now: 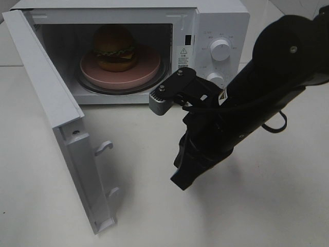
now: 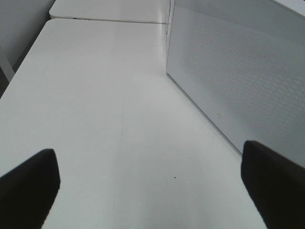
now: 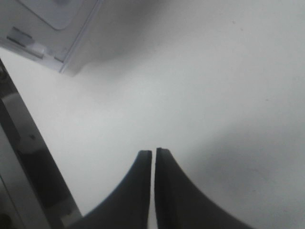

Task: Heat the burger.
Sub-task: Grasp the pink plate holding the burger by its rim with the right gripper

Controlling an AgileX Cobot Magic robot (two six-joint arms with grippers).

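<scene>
The burger (image 1: 114,47) sits on a round pink plate (image 1: 149,69) on the glass turntable inside the white microwave (image 1: 221,20). The microwave door (image 1: 46,98) hangs wide open to the left. My right gripper (image 1: 181,181) points down at the table in front of the microwave, right of the door's free edge. In the right wrist view it (image 3: 153,152) is shut and empty, with the door's corner (image 3: 43,28) nearby. My left gripper (image 2: 150,186) is open and empty over bare table beside a grey dotted panel (image 2: 238,71). It is out of the exterior high view.
Two control knobs (image 1: 221,50) are on the microwave's right front, partly behind my right arm (image 1: 267,92). The open door has two latch hooks (image 1: 104,147) on its inner edge. White table (image 1: 257,206) lies to the front and right.
</scene>
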